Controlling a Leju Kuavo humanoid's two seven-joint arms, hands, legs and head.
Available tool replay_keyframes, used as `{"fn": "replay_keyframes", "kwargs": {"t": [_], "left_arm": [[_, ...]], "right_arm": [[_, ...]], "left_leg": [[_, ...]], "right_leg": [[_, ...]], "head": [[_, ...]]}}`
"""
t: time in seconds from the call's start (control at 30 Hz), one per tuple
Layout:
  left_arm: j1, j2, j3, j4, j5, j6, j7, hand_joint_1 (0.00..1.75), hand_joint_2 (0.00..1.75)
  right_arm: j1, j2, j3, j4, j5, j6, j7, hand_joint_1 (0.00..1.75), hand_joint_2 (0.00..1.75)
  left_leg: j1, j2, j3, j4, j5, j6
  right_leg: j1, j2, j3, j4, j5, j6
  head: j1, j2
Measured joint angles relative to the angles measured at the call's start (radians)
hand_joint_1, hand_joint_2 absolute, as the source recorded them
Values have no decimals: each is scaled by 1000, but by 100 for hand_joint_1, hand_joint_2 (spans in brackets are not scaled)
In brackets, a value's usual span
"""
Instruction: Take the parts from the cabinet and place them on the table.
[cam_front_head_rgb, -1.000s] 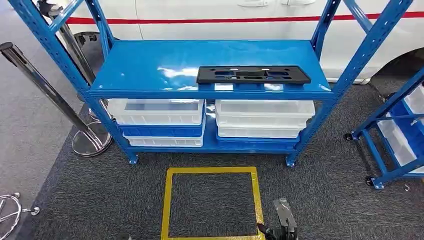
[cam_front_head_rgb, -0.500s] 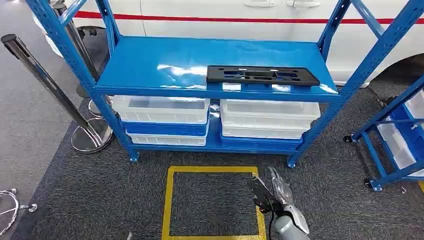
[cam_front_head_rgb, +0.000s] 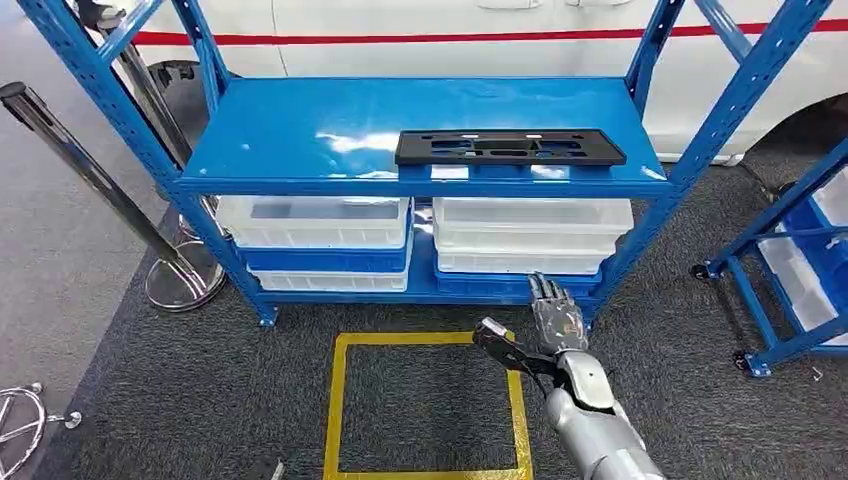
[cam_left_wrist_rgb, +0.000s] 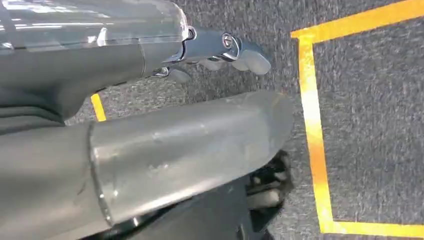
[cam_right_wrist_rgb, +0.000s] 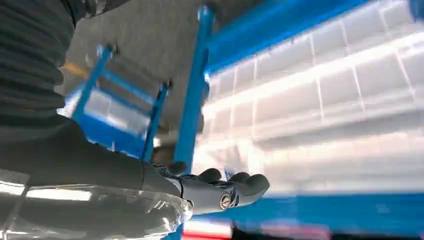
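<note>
A flat black plastic part (cam_front_head_rgb: 510, 147) with cut-outs lies on the upper shelf of the blue cabinet (cam_front_head_rgb: 300, 130), near its front edge and right of centre. My right hand (cam_front_head_rgb: 545, 335) is raised in front of the cabinet's lower right, well below the part, with its fingers spread and nothing in it. In the right wrist view the dark fingers (cam_right_wrist_rgb: 225, 187) stretch towards blurred white bins (cam_right_wrist_rgb: 325, 100). My left hand (cam_left_wrist_rgb: 220, 47) hangs over the grey carpet beside the yellow tape (cam_left_wrist_rgb: 312, 135), fingers extended and holding nothing.
White and blue bins (cam_front_head_rgb: 315, 222) fill the lower shelf. A yellow tape square (cam_front_head_rgb: 335, 400) marks the carpet in front. A chrome stanchion (cam_front_head_rgb: 90, 170) stands at the left, a second blue cart (cam_front_head_rgb: 790, 270) at the right, a white car (cam_front_head_rgb: 450, 20) behind.
My right arm has come up from the bottom edge towards the cabinet's lower right, its hand opening out. The view swayed slightly; the black part has stayed in place.
</note>
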Motion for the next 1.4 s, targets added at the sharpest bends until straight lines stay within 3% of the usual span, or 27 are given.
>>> {"fn": "replay_keyframes", "kwargs": {"t": [0.03,0.07,0.17,0.23,0.27,0.3,0.37,0.4,0.43,0.47,0.53,0.57,0.6,0.7,0.77,0.8,0.87,0.9,0.93,0.97,1.07,1.1,1.2,1.23,1.27,1.37,1.4], "left_arm": [[-2,0,1,0,-3,-1,-1,0,0],[-6,0,2,1,-7,-2,-1,0,0],[-13,-4,3,5,-13,-5,-2,0,0],[-13,-6,5,6,-18,-7,-4,0,0],[-15,-8,5,6,-21,-8,-5,0,0],[-19,-8,6,6,-23,-8,-7,0,0],[-23,-11,8,8,-30,-12,-9,0,0],[-23,-12,8,8,-31,-14,-10,0,0],[-23,-12,9,8,-33,-15,-11,0,0],[-23,-13,9,10,-34,-17,-13,0,0],[-25,-18,9,13,-42,-19,-19,0,0],[-27,-19,9,14,-43,-21,-20,0,0],[-31,-21,10,14,-45,-22,-21,0,0],[-34,-23,10,16,-53,-25,-26,0,0],[-36,-23,10,16,-57,-26,-30,0,0],[-37,-24,10,17,-62,-26,-32,0,0],[-39,-24,11,18,-66,-27,-36,0,0],[-39,-24,12,19,-68,-29,-37,0,0],[-39,-24,12,21,-71,-30,-38,0,0],[-39,-24,12,22,-73,-31,-39,0,0],[-44,-24,14,23,-83,-34,-43,0,0],[-48,-24,15,23,-83,-34,-43,0,0],[-47,-25,15,24,-85,-38,-44,0,0],[-46,-25,15,24,-87,-39,-45,0,0],[-47,-26,15,25,-87,-39,-47,0,0],[-53,-28,15,26,-91,-41,-49,0,0],[-52,-28,15,26,-93,-41,-49,0,0]], "right_arm": [[-12,-5,32,-7,9,-6,18,0,175],[-24,-10,57,-12,17,-13,35,0,175],[-59,-32,135,-33,45,-27,97,0,175],[-81,-52,195,-52,64,-38,137,0,175],[-92,-66,219,-62,73,-45,157,0,175],[-103,-71,241,-70,80,-51,174,0,175],[-118,-96,286,-91,104,-61,219,0,175],[-121,-109,307,-101,114,-66,242,0,175],[-126,-122,328,-111,124,-72,265,0,175],[-134,-135,353,-124,135,-77,290,0,175],[-158,-165,402,-156,158,-91,341,0,175],[-171,-179,424,-170,169,-98,364,0,175],[-183,-189,447,-184,181,-107,387,0,175],[-203,-228,512,-225,213,-122,458,0,175],[-222,-248,553,-252,233,-132,500,0,175],[-234,-258,576,-266,244,-140,525,0,175],[-247,-277,615,-288,264,-152,565,0,175],[-250,-289,636,-299,276,-159,590,0,175],[-252,-298,654,-309,285,-163,611,0,175],[-256,-307,671,-319,288,-167,633,0,175],[-273,-328,709,-347,291,-183,689,0,175],[-275,-335,714,-357,291,-187,695,0,175],[-268,-350,722,-381,291,-188,700,0,175],[-267,-353,723,-388,291,-189,701,0,175],[-263,-356,722,-397,291,-189,701,0,175],[-254,-365,723,-409,292,-192,703,0,175],[-245,-367,724,-410,292,-192,703,0,175]], "left_leg": [[0,1,44,-92,41,4],[-1,1,60,-123,24,11],[-9,-4,55,-134,30,26],[2,-2,59,-151,41,42],[-1,-3,61,-153,42,47],[-1,-2,60,-153,43,54],[-2,-2,58,-152,42,55],[-2,-3,58,-152,42,55],[-2,-4,58,-150,42,55],[-2,-5,59,-148,41,54],[-2,-6,59,-141,36,48],[-3,-5,57,-138,33,45],[-10,-5,52,-132,31,40],[-9,-5,54,-140,36,28],[-8,-5,46,-116,14,17],[-7,-4,22,-60,-24,13],[-3,-4,-50,98,-96,7],[-3,-4,-84,168,-116,5],[-3,-4,-93,183,-107,5],[-3,-4,-80,149,-79,7],[-5,-4,37,-97,46,24],[-12,-4,54,-132,30,27],[-14,-6,52,-136,32,34],[-7,-6,55,-147,37,42],[-3,-4,61,-155,43,48],[-3,-4,62,-157,43,56],[-3,-4,61,-157,42,57]], "right_leg": [[0,1,2,4,-3,3],[2,1,-1,5,-5,7],[4,0,-9,3,1,25],[2,1,-11,8,-6,37],[3,0,-21,33,-24,40],[2,1,-48,92,-60,41],[0,1,-132,263,-134,48],[0,0,-156,306,-141,49],[0,0,-160,308,-125,50],[0,0,-144,265,-89,49],[0,0,-57,79,12,41],[1,0,-32,17,15,36],[9,0,-30,8,14,33],[11,1,-33,11,15,22],[-1,0,-26,0,21,8],[-1,-1,-27,0,21,0],[1,-1,-27,1,20,-2],[2,-1,-27,1,20,-3],[2,-1,-27,1,20,-3],[3,-1,-26,2,19,-2],[3,1,-25,5,16,3],[10,2,-29,9,14,9],[5,0,-29,3,19,25],[11,0,-28,2,18,32],[4,1,-30,15,8,36],[1,1,-122,206,-97,45],[0,1,-156,270,-118,48]], "head": [[0,0],[0,0],[0,0],[0,0],[1,0],[1,0],[1,0],[1,0],[1,0],[1,0],[1,0],[1,0],[0,0],[1,0],[0,0],[-1,0],[0,0],[-1,0],[0,0],[-1,0],[-1,0],[-1,0],[0,0],[0,0],[-1,0],[0,0],[0,0]]}}
